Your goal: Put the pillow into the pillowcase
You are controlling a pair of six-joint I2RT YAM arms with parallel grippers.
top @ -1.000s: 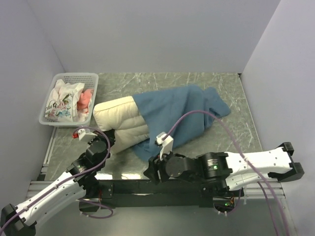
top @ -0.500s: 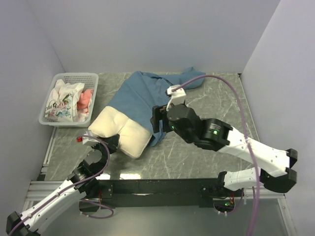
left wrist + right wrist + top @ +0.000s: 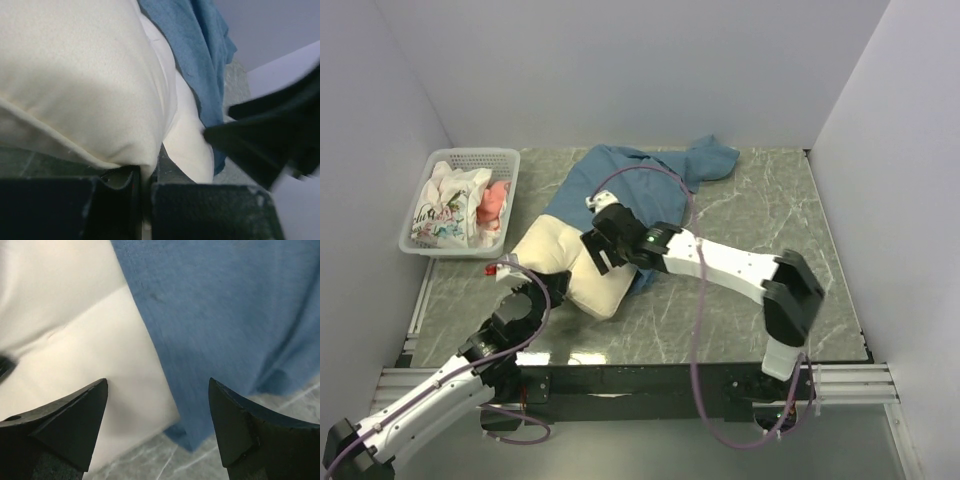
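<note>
The cream pillow [image 3: 560,262] lies slanted on the table, its far end inside the dusty-blue pillowcase [image 3: 620,185], its near end bare. My left gripper [image 3: 552,288] is shut on the middle of the pillow's near edge. In the left wrist view the gripper [image 3: 145,182] pinches cream fabric of the pillow [image 3: 75,75], with the pillowcase [image 3: 205,50] behind. My right gripper [image 3: 597,250] hovers open over the case's open edge. The right wrist view shows this gripper [image 3: 157,407] wide open and empty above the pillow [image 3: 65,330] and the pillowcase [image 3: 225,305].
A white basket [image 3: 480,158] holding a white printed cloth [image 3: 445,205] and pink fabric [image 3: 495,203] stands at the back left. The grey marbled table [image 3: 750,210] is walled at the back and both sides. The right arm [image 3: 740,265] stretches across the table's middle.
The pillow and case swung round, so the case's closed end now points to the back wall. My right gripper moved from the front to the back, then left over the case's edge.
</note>
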